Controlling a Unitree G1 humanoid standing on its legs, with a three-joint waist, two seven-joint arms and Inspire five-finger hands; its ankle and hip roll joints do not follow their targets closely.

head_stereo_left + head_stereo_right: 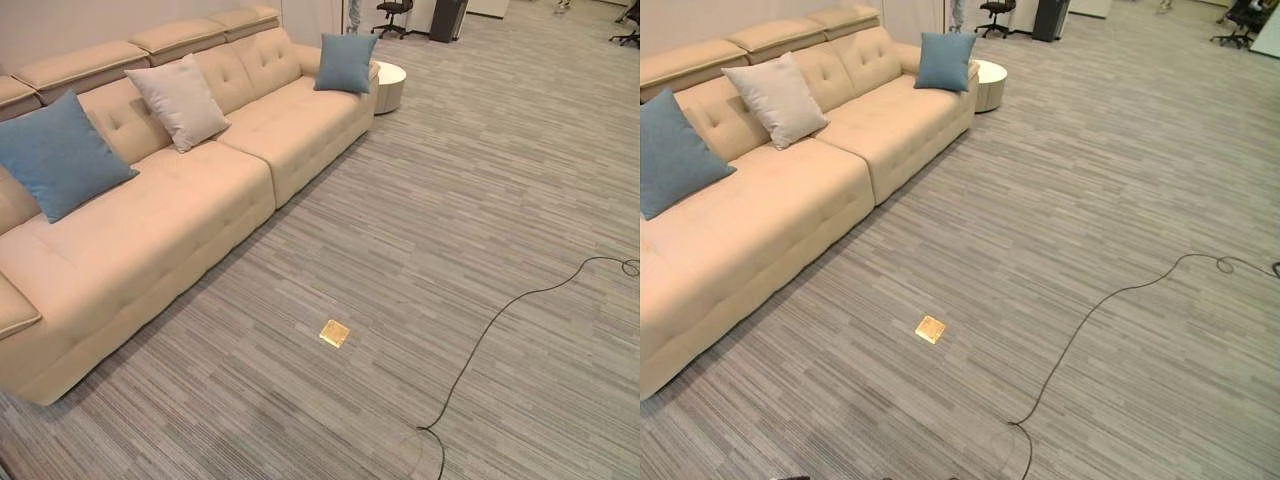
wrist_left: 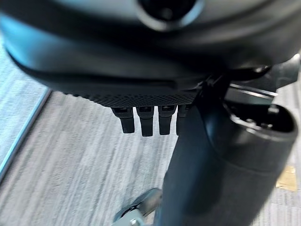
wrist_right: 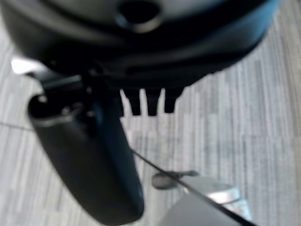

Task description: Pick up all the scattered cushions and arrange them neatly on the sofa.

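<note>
A long beige sofa (image 1: 180,230) runs along the left wall. Three cushions lean upright against its backrest: a blue cushion (image 1: 58,155) at the near end, a light grey cushion (image 1: 180,102) in the middle, and a second blue cushion (image 1: 345,62) at the far end. No cushion lies on the carpet that I can see. My left hand (image 2: 141,70) hangs over the carpet with its fingers (image 2: 146,123) straight and nothing in them. Over striped carpet my right hand (image 3: 141,47) hangs the same way, fingers (image 3: 151,104) straight and holding nothing.
A round white side table (image 1: 388,85) stands just past the sofa's far end. A small brass floor plate (image 1: 334,333) is set into the grey striped carpet ahead. Black office chairs (image 1: 395,15) stand far back. Wide carpet stretches to the right.
</note>
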